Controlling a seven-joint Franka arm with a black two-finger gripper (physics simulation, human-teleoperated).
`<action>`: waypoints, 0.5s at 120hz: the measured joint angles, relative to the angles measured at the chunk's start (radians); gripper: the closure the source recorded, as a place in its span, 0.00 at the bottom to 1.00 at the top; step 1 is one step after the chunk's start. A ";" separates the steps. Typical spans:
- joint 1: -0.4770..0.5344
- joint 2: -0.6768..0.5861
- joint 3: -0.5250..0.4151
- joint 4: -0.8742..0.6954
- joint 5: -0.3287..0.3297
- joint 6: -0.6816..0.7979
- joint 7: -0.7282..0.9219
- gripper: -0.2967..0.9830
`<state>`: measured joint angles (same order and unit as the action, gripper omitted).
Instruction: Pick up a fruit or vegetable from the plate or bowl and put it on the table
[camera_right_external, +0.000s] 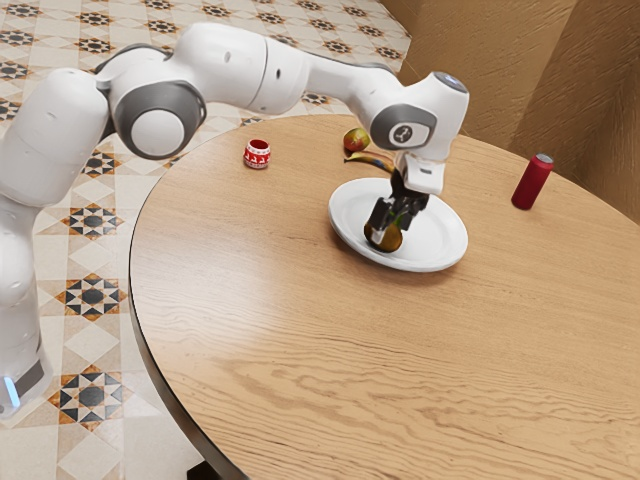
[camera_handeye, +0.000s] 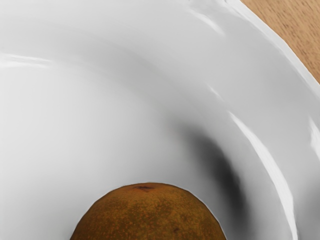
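The wooden bench (camera_right_external: 300, 340) carries everything here, its round edge sweeping around at the exterior view's left. The white plate (camera_right_external: 446, 232) lies well in from that edge, shallow, with a raised lip, and holds one brown-orange fruit (camera_handeye: 150, 212). The end effector (camera_right_external: 389, 230) is down at this fruit, inside the rim; whether it is spread or closed on it, I can't tell, since the dark parts crowd together there. Beyond the plate, toward the bench's far edge at the exterior view's right, a red can (camera_right_external: 530, 185) stands upright with a pale metal top. A banana (camera_right_external: 370, 160) lies on the bench behind the plate. The red-and-white cup (camera_right_external: 257, 156) stands near the bench's far edge at the exterior view's left, open at the top, its contents hidden. Just beside the banana is a smaller red-green fruit (camera_right_external: 355, 140). The fruit to be moved sits off the plate's centre, toward the near rim at the exterior view's left. I'd expect it to be light and fairly firm, with a skin that might bruise under a hard squeeze. Its rounded sides call for a hold across the widest part, centred – too high and it would probably squirt out, and the glossy plate would let it roll or slide. Lifting it straight up to clear the lip seems wise – then a low, gentle release onto bare wood.
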<state>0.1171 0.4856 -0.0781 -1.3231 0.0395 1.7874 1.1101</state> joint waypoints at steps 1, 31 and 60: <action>0.000 0.000 0.000 0.000 0.000 0.001 0.000 0.23; -0.006 0.001 -0.006 0.002 0.005 0.014 0.012 0.23; -0.008 0.010 -0.010 0.002 0.031 0.030 0.026 0.23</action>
<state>0.1095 0.4956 -0.0879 -1.3214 0.0705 1.8172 1.1365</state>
